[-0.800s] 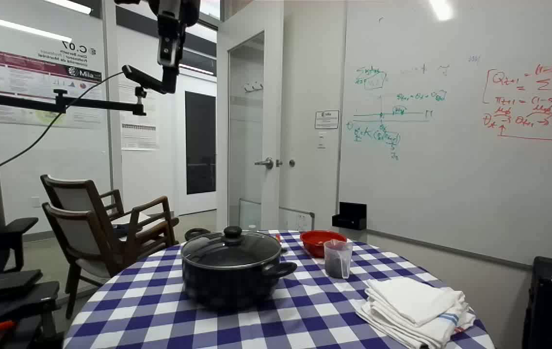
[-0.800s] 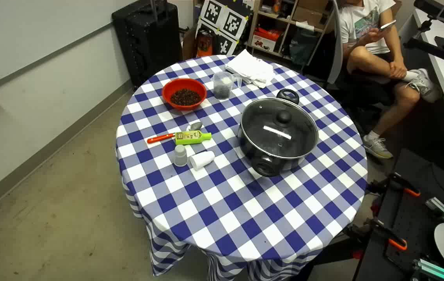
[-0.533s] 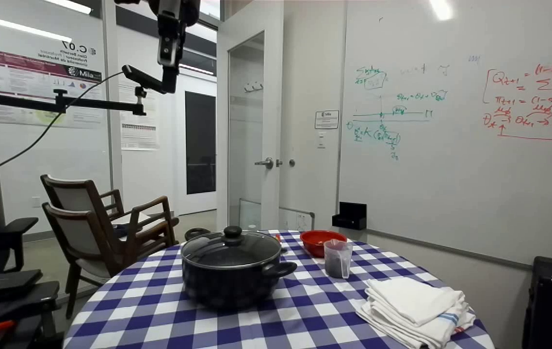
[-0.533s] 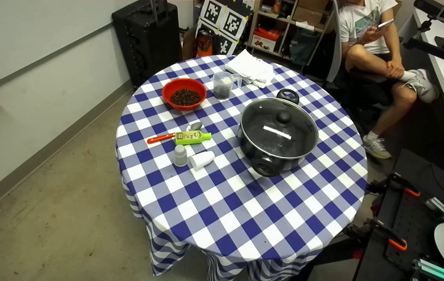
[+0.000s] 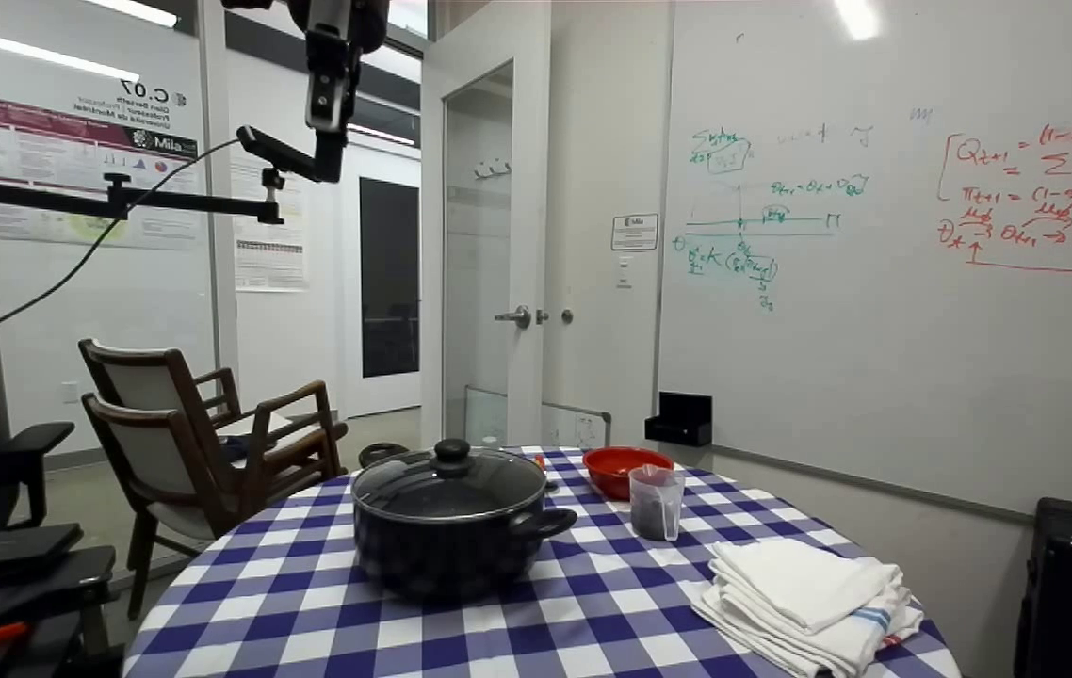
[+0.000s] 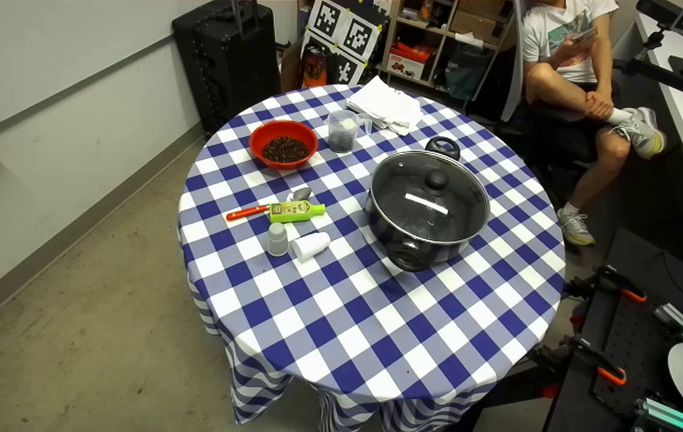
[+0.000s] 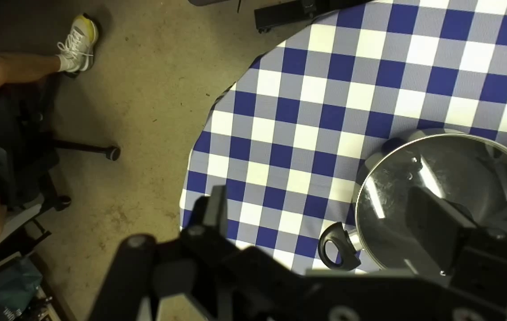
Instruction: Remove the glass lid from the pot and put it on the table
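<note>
The hand (image 7: 318,196) hangs well above the tabletop (image 6: 341,324), its fingers (image 7: 436,227) wide apart. Below it, the glass lid (image 6: 428,204), partly hidden by one finger in the wrist view, rests on the black pot (image 5: 446,560). The red bowl (image 5: 604,476) and folded white cloths (image 5: 800,593) also lie lower than the hand.

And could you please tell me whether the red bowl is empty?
No, the red bowl holds a heap of small dark pieces.

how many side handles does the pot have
2: in an exterior view, the far handle on the side of the pot toward the towels, the near handle opposite; neither is hidden.
</note>
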